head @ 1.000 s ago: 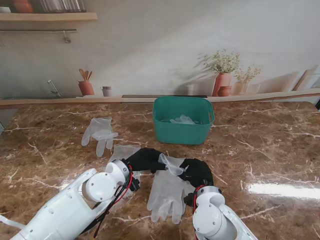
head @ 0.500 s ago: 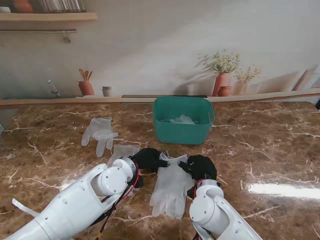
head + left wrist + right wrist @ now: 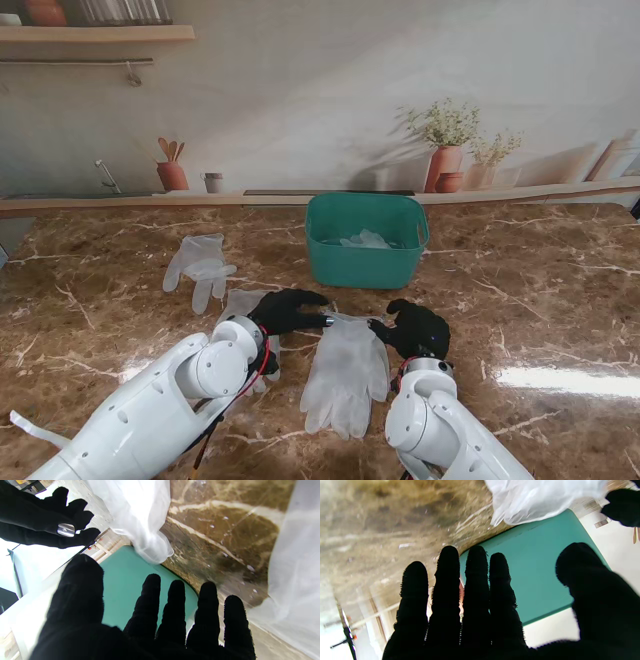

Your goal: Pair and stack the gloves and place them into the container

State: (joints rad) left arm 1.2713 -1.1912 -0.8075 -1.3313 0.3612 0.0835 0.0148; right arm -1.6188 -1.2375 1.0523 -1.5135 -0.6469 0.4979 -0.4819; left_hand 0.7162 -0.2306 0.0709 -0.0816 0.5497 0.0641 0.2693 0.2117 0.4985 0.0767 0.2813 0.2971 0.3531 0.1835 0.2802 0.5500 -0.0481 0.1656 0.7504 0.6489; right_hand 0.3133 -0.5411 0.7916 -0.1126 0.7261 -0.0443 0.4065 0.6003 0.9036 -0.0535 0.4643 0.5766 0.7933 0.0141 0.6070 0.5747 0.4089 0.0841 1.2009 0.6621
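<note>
A translucent white glove pair [image 3: 346, 370] lies flat on the marble between my two black hands. My left hand [image 3: 285, 308] hovers at its cuff's left corner, fingers spread and holding nothing. My right hand [image 3: 416, 327] is just right of the cuff, fingers apart and empty. A partly hidden glove [image 3: 245, 303] lies under my left wrist, and another [image 3: 201, 264] sits farther left. The teal container [image 3: 366, 239] stands beyond the hands with gloves [image 3: 364, 240] inside. The wrist views show the cuff [image 3: 140, 522] [image 3: 540, 497] and the container wall [image 3: 125, 585] [image 3: 535, 562].
The brown marble table [image 3: 540, 300] stretches to the right. A ledge along the back wall carries terracotta pots [image 3: 445, 165] with flowers and a utensil holder [image 3: 172, 175]. A shelf [image 3: 95, 33] hangs at the upper left.
Both hands let go of the glove's cuff and drew apart, opening. The glove they held up now lies flat on the one beneath it.
</note>
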